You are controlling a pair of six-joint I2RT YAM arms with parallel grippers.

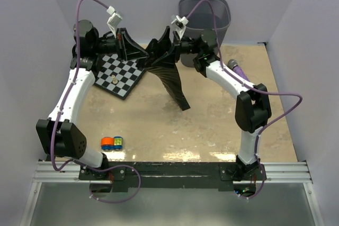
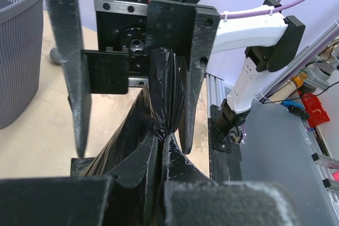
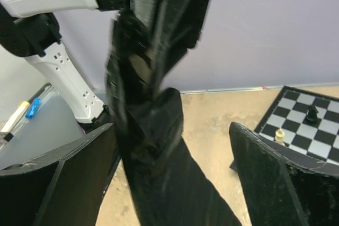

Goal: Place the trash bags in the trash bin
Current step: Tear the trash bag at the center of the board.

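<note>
Trash bag point(image 1: 172, 84) pinched at its gathered neck in left hand point(image 2: 139, 200), pads shut on the film; right hand point(image 3: 172, 141) spread wide either side of that neck, gripping nothing. Hung mid-air at centre of top view, tail trailing down to bench point(image 1: 212, 130), contact unclear. Trash bin point(image 1: 212, 22) in upper right, well apart. Likely trouble: glossy film sliding out of a single pinch; long tail snagging on the rim and draping outside; right hand closing off-centre, missing the neck.
</note>
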